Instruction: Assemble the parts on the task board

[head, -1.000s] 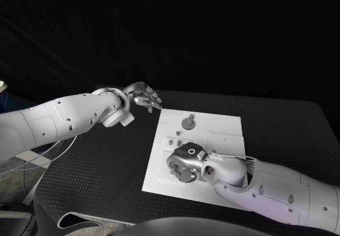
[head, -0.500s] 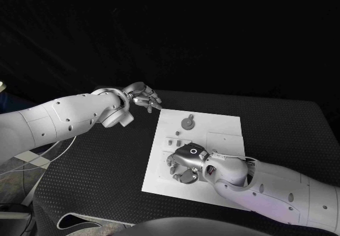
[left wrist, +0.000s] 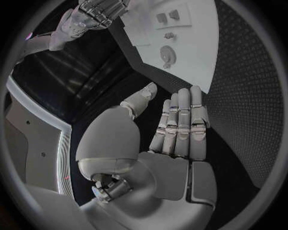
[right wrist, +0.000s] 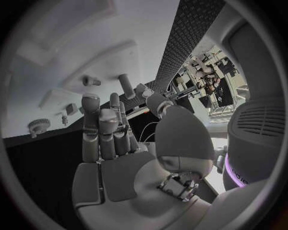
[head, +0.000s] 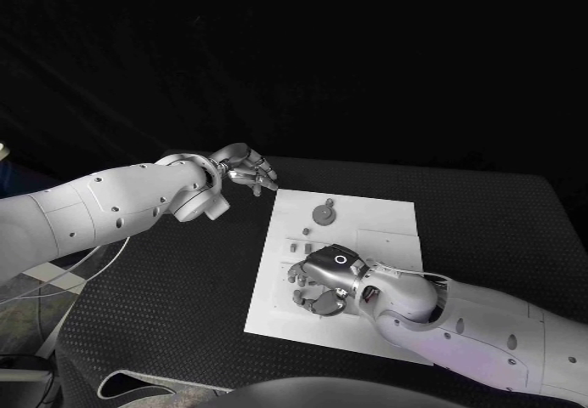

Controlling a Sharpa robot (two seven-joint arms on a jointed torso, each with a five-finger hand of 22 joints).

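The white task board (head: 382, 228) lies in the middle of the table. A round grey part (head: 325, 212) sits near its far edge, with small parts (head: 298, 247) along its left side. My right hand (head: 322, 286) hovers palm down over the board's near left area, its fingers bent toward the surface, and I see nothing held in it. From the right wrist, a short cylinder (right wrist: 126, 85) and a small peg (right wrist: 90, 80) stand on the board (right wrist: 72, 52) just past my fingertips (right wrist: 90, 103). My left hand (head: 246, 167) hangs open off the board's far left corner.
Black textured table (head: 172, 280) surrounds the board on all sides. The left wrist view shows the board (left wrist: 201, 48), the round part (left wrist: 167, 55) and my right hand (left wrist: 99, 10) beyond it.
My right hand has risen slightly over the same part of the board. The left hand has stayed in place.
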